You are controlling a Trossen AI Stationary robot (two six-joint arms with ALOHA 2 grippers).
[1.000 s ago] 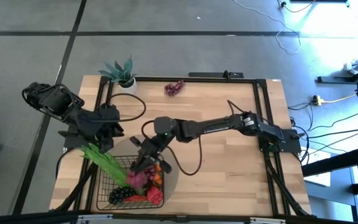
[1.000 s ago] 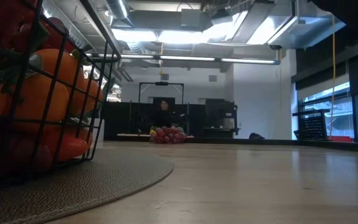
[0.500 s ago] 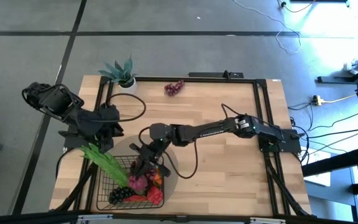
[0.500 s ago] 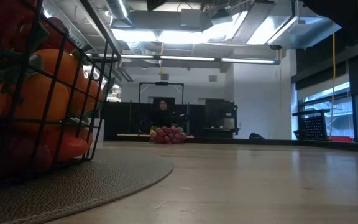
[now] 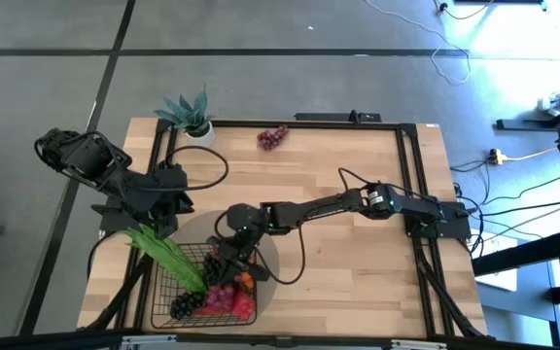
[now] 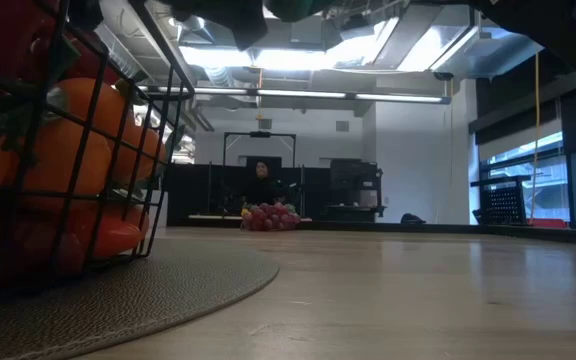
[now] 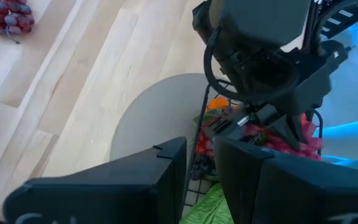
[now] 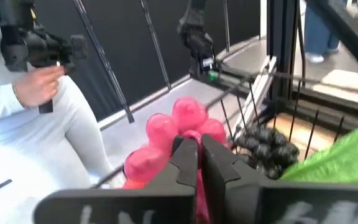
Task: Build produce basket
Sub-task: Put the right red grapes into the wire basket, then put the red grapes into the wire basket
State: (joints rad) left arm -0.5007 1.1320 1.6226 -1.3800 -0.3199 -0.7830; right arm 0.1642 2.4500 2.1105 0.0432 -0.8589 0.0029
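- Two arms meet over the basket at the tabletop's seven o'clock.
- We see the right end effector above it, fingers clamped on a pink grape bunch.
- We see the left end effector at the basket's eleven o'clock, slightly apart, clamping nothing visible, beside a long green leafy vegetable.
- Another grape bunch lies at twelve o'clock.

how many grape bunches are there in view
3: a purple bunch loose at the table's far edge, a pink bunch in the right tool over the basket, a dark bunch inside. More may be buried.
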